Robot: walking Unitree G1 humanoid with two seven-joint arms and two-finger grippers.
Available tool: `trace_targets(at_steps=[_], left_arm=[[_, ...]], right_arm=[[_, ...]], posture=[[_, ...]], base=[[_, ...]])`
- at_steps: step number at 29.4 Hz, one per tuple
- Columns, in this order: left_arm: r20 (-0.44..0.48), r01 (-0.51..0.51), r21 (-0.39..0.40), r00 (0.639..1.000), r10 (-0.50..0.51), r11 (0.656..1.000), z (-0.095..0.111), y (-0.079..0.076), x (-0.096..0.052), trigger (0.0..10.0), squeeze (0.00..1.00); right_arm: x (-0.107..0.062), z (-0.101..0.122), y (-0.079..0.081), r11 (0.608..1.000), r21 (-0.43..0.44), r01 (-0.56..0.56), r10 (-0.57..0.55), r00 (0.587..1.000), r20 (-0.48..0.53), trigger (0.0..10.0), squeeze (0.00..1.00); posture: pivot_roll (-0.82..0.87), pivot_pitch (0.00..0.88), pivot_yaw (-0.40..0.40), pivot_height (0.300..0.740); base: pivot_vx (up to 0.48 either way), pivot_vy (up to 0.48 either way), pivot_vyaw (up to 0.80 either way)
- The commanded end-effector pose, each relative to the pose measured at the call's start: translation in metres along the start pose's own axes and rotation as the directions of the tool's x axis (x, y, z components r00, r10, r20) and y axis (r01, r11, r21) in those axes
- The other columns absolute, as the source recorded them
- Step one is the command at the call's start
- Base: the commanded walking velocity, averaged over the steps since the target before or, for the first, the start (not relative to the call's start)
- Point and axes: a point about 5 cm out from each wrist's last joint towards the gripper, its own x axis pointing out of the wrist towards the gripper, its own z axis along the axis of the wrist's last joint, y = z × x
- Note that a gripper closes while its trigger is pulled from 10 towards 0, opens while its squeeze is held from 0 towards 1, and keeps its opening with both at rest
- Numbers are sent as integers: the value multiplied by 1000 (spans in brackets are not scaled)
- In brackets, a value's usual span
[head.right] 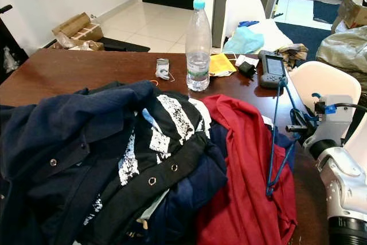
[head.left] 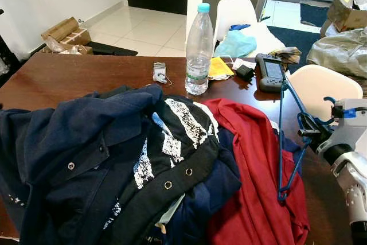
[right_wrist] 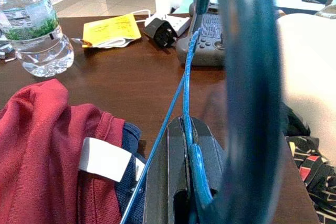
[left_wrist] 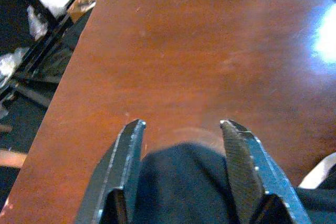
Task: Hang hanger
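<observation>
The blue wire hanger (head.left: 284,142) is held at the right edge of the tabletop (head.left: 69,73), clamped between the clenched jaws of the right gripper (head.left: 309,133); in the right wrist view its wire (right_wrist: 189,129) is seen pinched flat between the two black fingers. The hanger stands nearly on edge, its far end reaching toward the grey handheld device (head.left: 270,73) and its near corner resting on or just above the red garment (head.left: 252,170); which cannot be told. The left gripper (left_wrist: 181,177) is shown with jaws released, spread over a fold of dark blue cloth (left_wrist: 181,182). No rail or hook is visible. For the hanging step, the firm pinch is best kept and the hanger lifted clear of the heaped clothes, so that no wire corner is snagged in fabric. The water bottle (head.left: 199,47) is judged bottom-heavy; a wide swing to the left should be avoided.
</observation>
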Motion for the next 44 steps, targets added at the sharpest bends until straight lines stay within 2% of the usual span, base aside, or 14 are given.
trace_targets(at_steps=[1, 3, 7, 11, 12, 14, 16, 19, 22, 23, 29, 31, 34, 44], left_arm=[[16, 72, 33, 997, -73, 997, 9, -3, -4, 10000, 1000], [112, 405, 49, 906, -408, 913, 44, -26, -24, 10000, 1000], [156, 553, 64, 817, -556, 831, 60, -38, -38, 10000, 1000], [216, 789, 152, 561, -799, 595, 88, -58, -75, 10000, 1000], [255, 850, 204, 433, -865, 486, 101, -66, -91, 10000, 1000], [255, 850, 204, 433, -865, 486, 101, -66, -91, 10000, 1000], [309, 906, 291, 217, -926, 309, 119, -95, -104, 10000, 1000], [150, 947, 270, 139, -979, 176, 98, -140, -90, 10000, 808], [18, 966, 233, 109, -994, 110, 77, -161, -83, 10000, 808], [-96, 973, 219, 100, -990, 78, 64, -171, -80, 10000, 0], [-380, 979, 203, 45, -924, -35, 40, -179, -87, 10000, 0], [-380, 979, 203, 45, -924, -35, 40, -179, -87, 10000, 0], [-447, 952, 301, 193, -873, 57, 42, -170, -73, 10000, 0], [-501, 931, 358, 254, -827, 69, 52, -165, -71, 10000, 0]], right_arm=[[-2, 0, 0, 1000, -3, 3, -3, 1000, -4, 10000, 0], [-1, 0, 1, 1000, 1, 0, 0, 1000, -3, 10000, 0], [0, 0, 2, 1000, 3, -1, 1, 1000, -2, 10000, 0], [2, 1, 4, 1000, 8, -5, 5, 1000, 3, 10000, 0], [3, 1, 4, 1000, 12, -4, 4, 1000, 7, 10000, 0], [3, 1, 4, 1000, 12, -4, 4, 1000, 7, 10000, 0], [4, 1, 4, 1000, 20, -2, 2, 1000, 12, 10000, 0], [5, 1, 5, 1000, 27, -1, 1, 1000, 14, 10000, 0], [5, 0, 6, 1000, 31, -1, 1, 1000, 15, 10000, 0], [5, 1, 5, 999, 32, 1, -2, 1000, 16, 10000, 0], [1, 0, 1, 999, 32, 21, -21, 1000, 17, 10000, 0], [1, 0, 1, 999, 32, 21, -21, 1000, 17, 10000, 0], [-1, -3, 1, 999, 34, 25, -26, 1000, 13, 10000, 0], [-1, -4, 2, 999, 37, 27, -27, 1000, 13, 10000, 0]], posture=[[68, 85, 13, 740], [79, 86, 10, 740], [79, 86, 10, 740], [82, 80, 15, 740], [85, 80, 16, 740], [85, 80, 16, 740], [85, 76, 16, 740], [79, 70, 22, 740], [78, 69, 22, 740], [73, 68, 28, 740], [69, 68, 39, 740], [69, 68, 39, 740], [73, 72, 44, 740], [79, 74, 48, 740]], base=[[0, 0, 0], [0, 0, 0], [0, 0, 0], [0, 0, 0], [0, 0, 0], [0, 0, 0], [0, 0, 0], [0, 0, 0], [0, 0, 0], [0, 0, 0], [0, 0, 0], [0, 0, 0], [0, 0, 0], [0, 0, 0]])
